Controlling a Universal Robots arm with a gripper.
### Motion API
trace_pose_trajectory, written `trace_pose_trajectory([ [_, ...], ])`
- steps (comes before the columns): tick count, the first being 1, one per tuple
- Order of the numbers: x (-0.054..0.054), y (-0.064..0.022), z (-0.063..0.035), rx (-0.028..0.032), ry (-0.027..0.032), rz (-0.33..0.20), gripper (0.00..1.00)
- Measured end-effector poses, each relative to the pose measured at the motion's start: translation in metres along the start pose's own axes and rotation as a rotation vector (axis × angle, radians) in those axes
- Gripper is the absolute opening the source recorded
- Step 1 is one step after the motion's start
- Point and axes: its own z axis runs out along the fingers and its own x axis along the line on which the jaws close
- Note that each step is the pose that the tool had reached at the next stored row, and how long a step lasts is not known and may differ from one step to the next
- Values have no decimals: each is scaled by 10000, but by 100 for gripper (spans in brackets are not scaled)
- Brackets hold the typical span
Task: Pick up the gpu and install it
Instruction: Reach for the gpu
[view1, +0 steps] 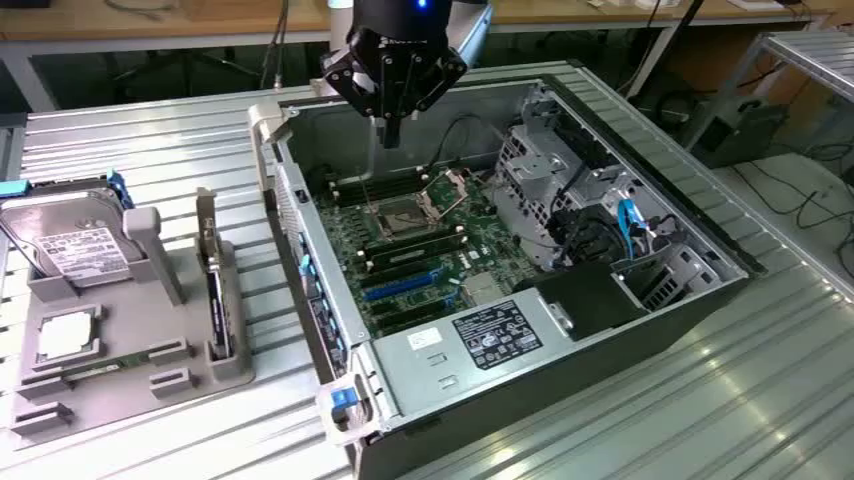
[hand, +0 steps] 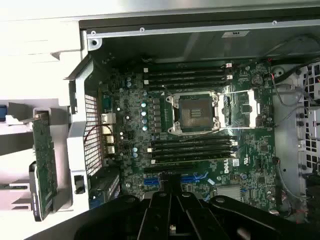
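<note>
your gpu (view1: 215, 305) stands on edge in a slot of the grey holder (view1: 160, 375), free of any grip. the holder sits near the bench's (view1: 147, 150) edge at the exterior view's left, and the hard drive (view1: 74, 250) is propped in the same holder nearby. the open computer case (view1: 561, 400) lies mid-bench just beside the holder. your gripper (view1: 390, 135) hangs from an upright wrist, pointing straight down over the case's far end, above the motherboard (view1: 427, 240) and well apart from the gpu. its fingers are clenched together with nothing between them.
</note>
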Motion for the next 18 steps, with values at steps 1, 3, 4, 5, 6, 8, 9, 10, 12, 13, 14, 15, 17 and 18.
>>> trace_pose_trajectory([
  [1, 0, 0, 0, -1, 0, 0, 11],
  [3, 0, 0, 0, 0, 0, 0, 11],
  [4, 0, 0, 0, 0, 0, 0, 11],
  [5, 0, 0, 0, 0, 0, 1, 11],
  [6, 0, 0, 0, 0, 0, 0, 11],
  [8, 0, 0, 0, 0, 0, 0, 11],
  [9, 3, 0, 0, 0, 0, 0, 11],
  [10, 34, -7, -2, 2, 0, 1, 11],
  [12, 100, -50, -2, 0, -2, 0, 11],
  [13, 129, -70, -3, 1, -2, 0, 11],
  [14, 158, -90, -2, 0, -2, 1, 11],
  [15, 190, -113, -2, 1, -2, 1, 11],
  [17, 252, -153, -3, 1, -1, 1, 11],
  [18, 287, -172, -3, 1, -1, 0, 11],
])
